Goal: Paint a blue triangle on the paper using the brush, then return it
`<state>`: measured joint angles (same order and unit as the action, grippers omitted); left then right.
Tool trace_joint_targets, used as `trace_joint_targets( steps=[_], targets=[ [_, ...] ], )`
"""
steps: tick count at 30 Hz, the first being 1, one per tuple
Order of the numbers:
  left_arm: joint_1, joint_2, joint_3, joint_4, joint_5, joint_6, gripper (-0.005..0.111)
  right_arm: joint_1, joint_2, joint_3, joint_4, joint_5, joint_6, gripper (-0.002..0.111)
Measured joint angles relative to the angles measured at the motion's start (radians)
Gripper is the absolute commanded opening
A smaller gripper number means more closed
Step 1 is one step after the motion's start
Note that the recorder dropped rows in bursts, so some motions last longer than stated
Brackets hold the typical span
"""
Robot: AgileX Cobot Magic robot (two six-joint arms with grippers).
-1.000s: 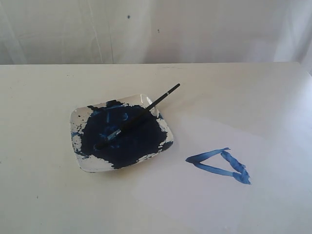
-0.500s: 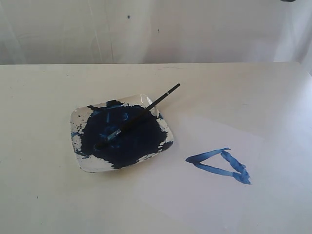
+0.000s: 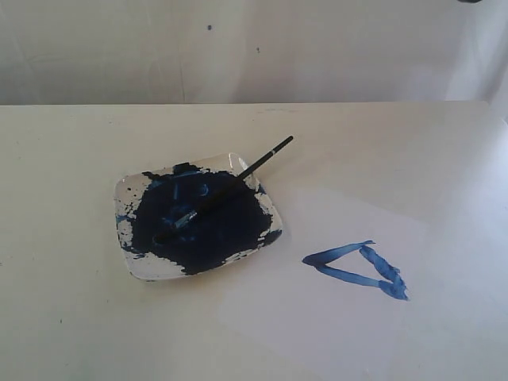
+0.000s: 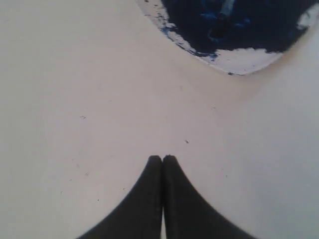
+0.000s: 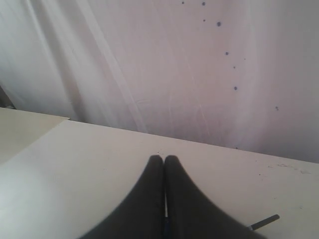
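Note:
The black brush [image 3: 230, 185] lies across the paint dish [image 3: 151, 270], bristles in the dark navy paint, handle end with its white band sticking out past the far rim. The blue triangle [image 3: 359, 268] sits on the white paper [image 3: 317, 317] to the right of the dish. Neither gripper shows in the exterior view. In the left wrist view my left gripper [image 4: 162, 158] is shut and empty above bare table, with the dish rim [image 4: 239, 59] beyond it. In the right wrist view my right gripper [image 5: 164, 158] is shut and empty, and the brush's handle end [image 5: 264, 222] shows beside it.
A white curtain [image 3: 254, 48] hangs behind the table's far edge, with dark paint specks [image 5: 227, 53] on it. The off-white table [image 3: 63, 159] stretches around the dish and paper.

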<state>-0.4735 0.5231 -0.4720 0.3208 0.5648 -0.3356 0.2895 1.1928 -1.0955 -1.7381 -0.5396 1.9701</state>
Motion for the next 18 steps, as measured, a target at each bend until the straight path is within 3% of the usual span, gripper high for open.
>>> trace_joint_targets(
  steps=[3,5,10,18],
  targets=[
    [0.167,-0.100,0.000,-0.040,0.000,-0.131,0.000,0.000,0.000,0.000,0.000,0.000,0.000,0.000],
    [0.242,-0.193,0.000,-0.050,0.000,-0.153,0.000,0.000,0.000,0.000,0.000,0.000,0.000,0.000],
    [0.311,-0.363,0.000,-0.067,-0.004,-0.157,0.000,0.000,0.000,0.000,0.000,0.000,0.000,0.000],
    [0.321,-0.515,0.000,0.000,-0.015,-0.157,0.000,0.000,0.000,0.000,0.000,0.000,0.000,0.000]
  ],
)
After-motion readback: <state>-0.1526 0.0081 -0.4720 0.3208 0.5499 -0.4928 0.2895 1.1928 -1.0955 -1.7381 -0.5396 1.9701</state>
